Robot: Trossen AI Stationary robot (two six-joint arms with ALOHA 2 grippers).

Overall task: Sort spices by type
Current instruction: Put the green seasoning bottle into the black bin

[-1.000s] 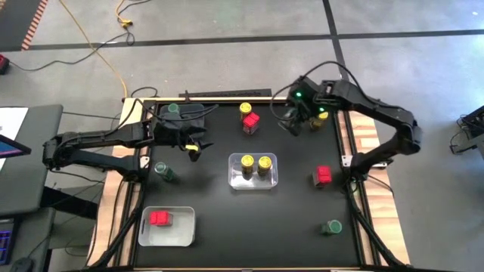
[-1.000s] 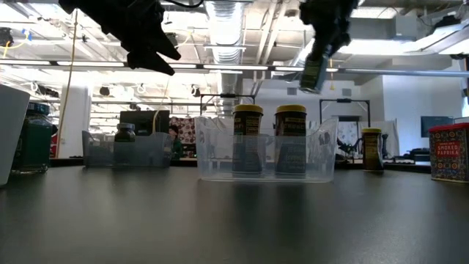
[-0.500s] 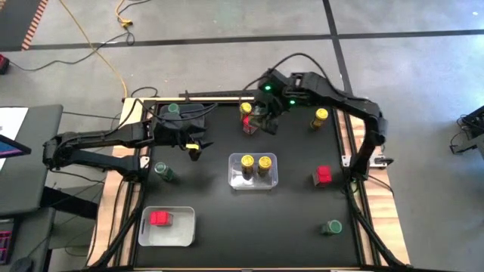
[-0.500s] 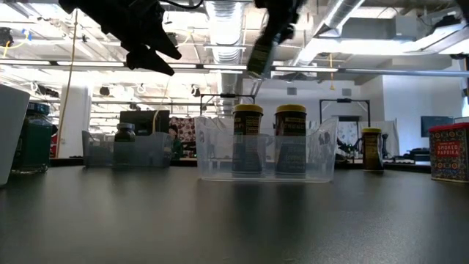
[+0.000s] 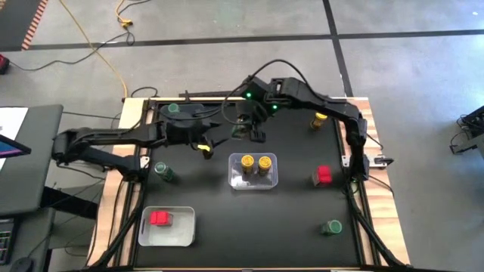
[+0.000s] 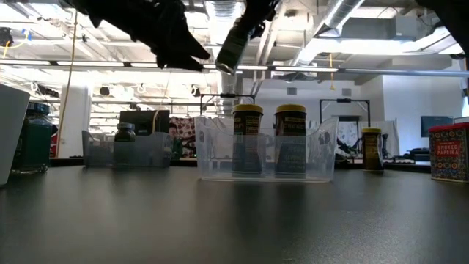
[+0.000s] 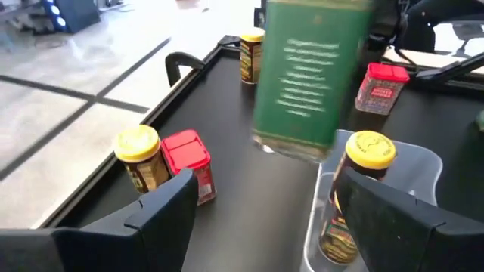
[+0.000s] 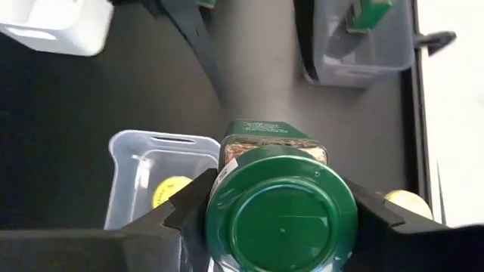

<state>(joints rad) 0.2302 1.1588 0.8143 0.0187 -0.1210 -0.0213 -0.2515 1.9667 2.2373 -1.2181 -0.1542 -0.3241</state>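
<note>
- A green-lidded spice jar (image 8: 281,219) is hanging tilted in the air above the black surface (image 5: 249,219), just behind the clear bin (image 5: 253,171); we are seeing the right gripper (image 5: 245,130) pinching it between its jaws by the lid end.
- We are watching the left gripper (image 5: 201,143) hovering just beside that jar at the same height, its jaws spread and holding nothing; in its wrist view the jar's green label is filling the space ahead of the two dark fingers (image 7: 162,219).
- Two yellow-lidded jars (image 5: 255,163) are standing upright side by side inside the clear bin at the middle of the surface.
- A red-topped jar (image 5: 159,218) is standing in the white bin (image 5: 167,227) at the near left, and another red-topped one (image 5: 324,175) is standing alone to the right of the clear bin.
- In the left wrist view we are finding a yellow-lidded jar (image 7: 141,157) and a red-topped jar (image 7: 188,165) standing together by the surface's edge.
- Other green-lidded jars are waiting at the left edge (image 5: 162,171), in the grey bin (image 5: 181,115) at the far left (image 5: 173,109), and at the near right (image 5: 331,227); one more yellow-lidded jar (image 5: 321,119) is standing near the far right corner.
</note>
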